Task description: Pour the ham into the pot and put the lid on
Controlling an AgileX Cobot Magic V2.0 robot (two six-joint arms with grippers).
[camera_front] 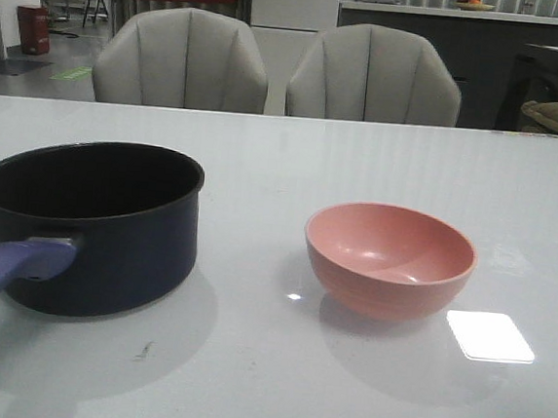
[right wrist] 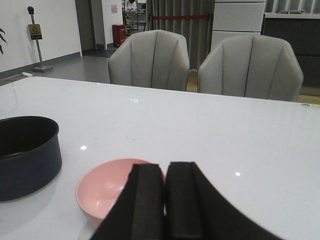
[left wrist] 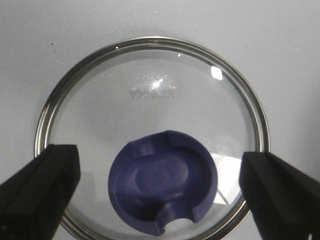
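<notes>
The pot (camera_front: 100, 242) is dark navy and stands at the table's left, its purplish-blue handle (camera_front: 5, 273) pointing toward the near edge. Its inside looks dark, and no ham shows in any view. The salmon-pink bowl (camera_front: 389, 258) to its right is empty. The lid (left wrist: 150, 100), clear glass with a metal rim, lies flat on the white table in the left wrist view. My left gripper (left wrist: 160, 175) hangs open over it, one finger on each side of the blue notched knob (left wrist: 162, 187). My right gripper (right wrist: 165, 167) is shut on nothing, near the bowl (right wrist: 107, 187) and right of the pot (right wrist: 25, 155).
Two grey chairs (camera_front: 182, 59) (camera_front: 374, 76) stand behind the white table's far edge (camera_front: 297, 117). A bright light reflection (camera_front: 490, 336) lies on the tabletop right of the bowl. Neither arm appears in the front view.
</notes>
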